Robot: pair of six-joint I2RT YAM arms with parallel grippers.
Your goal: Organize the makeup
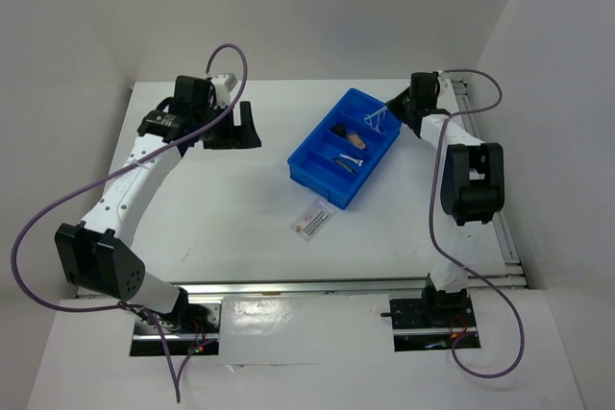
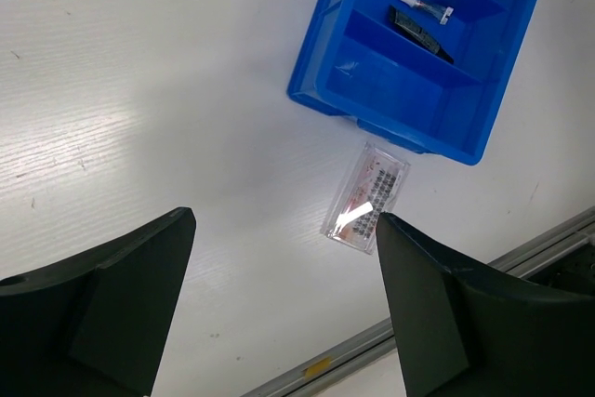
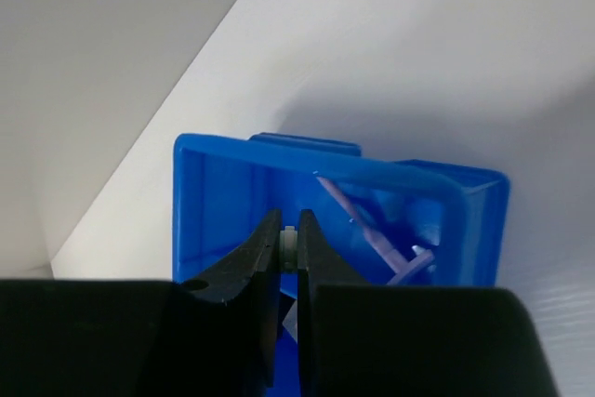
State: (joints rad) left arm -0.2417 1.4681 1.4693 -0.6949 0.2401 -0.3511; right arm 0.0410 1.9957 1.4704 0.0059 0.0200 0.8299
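The white packet with red print (image 1: 315,219) lies flat on the table just in front of the blue tray (image 1: 317,162); it also shows in the left wrist view (image 2: 367,197). A tan-and-black piece (image 1: 354,135) and a tiny dark piece (image 2: 420,33) lie in the tray. My right gripper (image 3: 289,222) is over the tray's far compartment, shut on the pale handle (image 3: 289,244) of the lilac looped tool (image 3: 367,230), whose loops lean on the tray wall. My left gripper (image 2: 286,220) is open and empty, held above the table left of the tray.
The tray (image 2: 321,90) has several compartments; a small white-tipped piece (image 2: 423,9) lies in a middle one. A metal rail (image 2: 437,295) runs along the near table edge. White walls enclose the table on the back and sides.
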